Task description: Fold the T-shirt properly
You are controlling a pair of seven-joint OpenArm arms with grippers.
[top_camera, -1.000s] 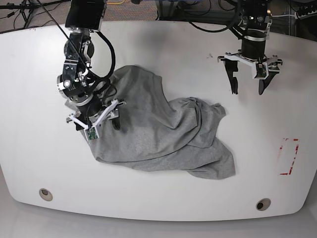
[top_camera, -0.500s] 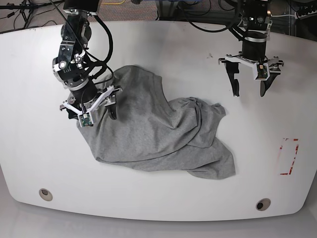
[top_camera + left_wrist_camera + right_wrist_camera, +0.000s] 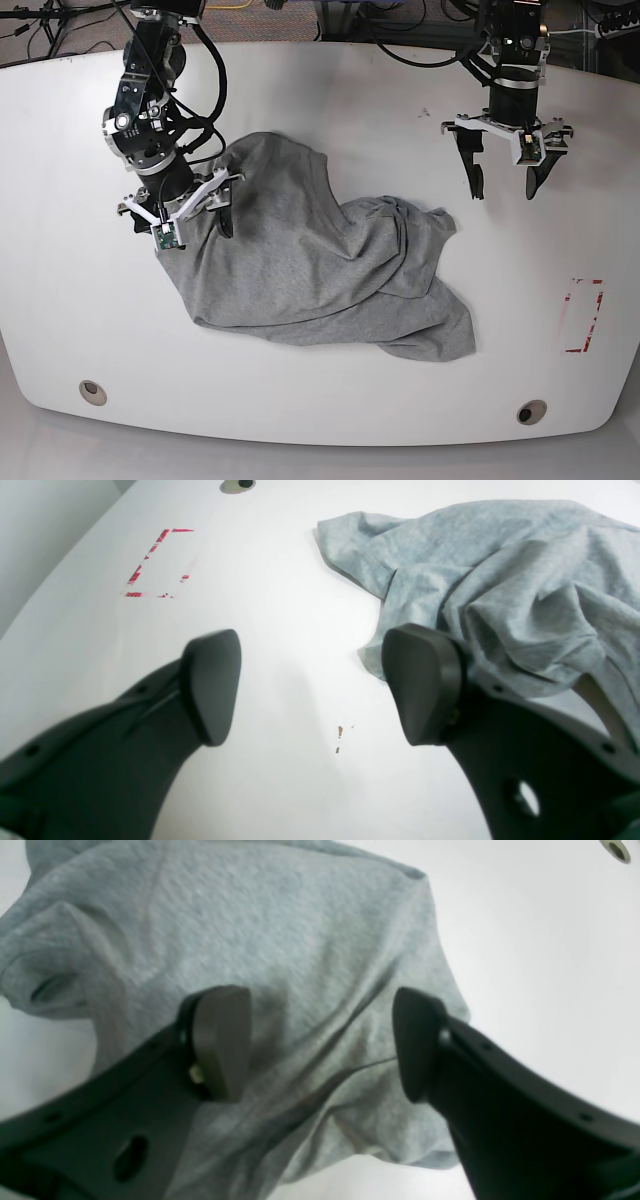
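T-shirt [image 3: 320,265] is lying crumpled in a heap around the middle of the surface [image 3: 80,320], spreading toward the near edge; no lettering showing, sleeves and hem not sorted out. Folding proper is not started yet, judging by the bunching, so the step in hand looks like spreading it flat.

Right gripper [image 3: 178,215] is hovering over the heap's end nearest the surface's left edge in the base view, jaws apart, nothing between them; the wrist view is showing cloth under both fingertips [image 3: 220,1040]. Left gripper [image 3: 503,165] is hanging above bare surface toward the far edge, apart from the cloth, jaws wide apart and empty; in its wrist view a shirt edge is lying just beside one finger.

To do it well: right gripper should be pinching a true outer edge or corner, one layer only, not the top of a ridge. Left should be coming to the opposite end of the heap and taking a matching edge. Then both pulling apart low and evenly to flatten. Risk: grabbing doubled layers, dragging the whole heap. Red tape marks [image 3: 585,315] are sitting near the other side edge, well apart from the shirt.
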